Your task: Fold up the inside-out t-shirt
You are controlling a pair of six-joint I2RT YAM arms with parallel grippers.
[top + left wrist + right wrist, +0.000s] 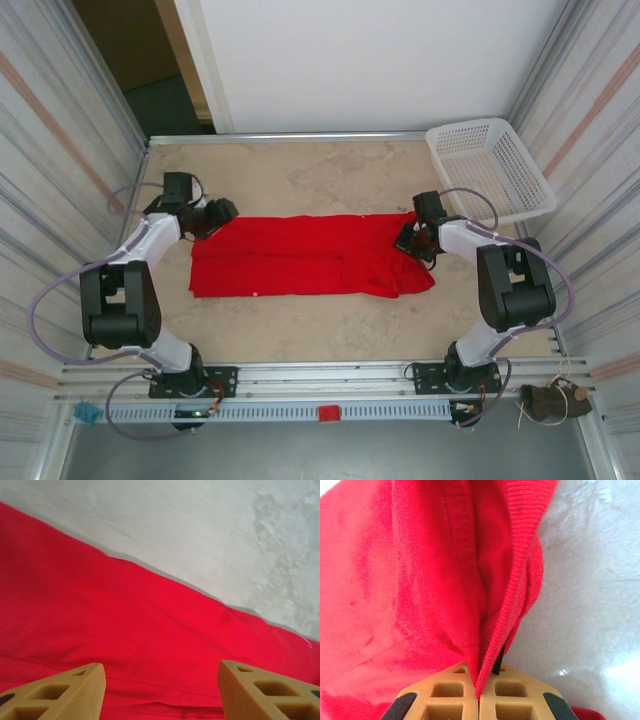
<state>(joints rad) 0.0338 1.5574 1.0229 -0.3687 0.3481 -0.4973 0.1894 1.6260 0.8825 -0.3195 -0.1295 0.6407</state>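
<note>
The t-shirt (310, 257) lay flat mid-table (300, 175), stretched left to right. Left gripper (224, 212) hung over its far left corner, right gripper (408, 238) at its right end. Mesh basket (468, 126) stood in the far right corner.

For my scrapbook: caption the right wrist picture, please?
Right gripper pinching a ribbed edge of the red t-shirt.

A beige mottled table (320, 170) sits between ribbed grey side walls (60, 120) and a white back panel (380, 60).

Soft, matt red knit cloth on t-shirt (310, 257), ribbed along one edge; mottled matt tabletop (300, 180); white plastic mesh basket (490, 168) far right.
</note>
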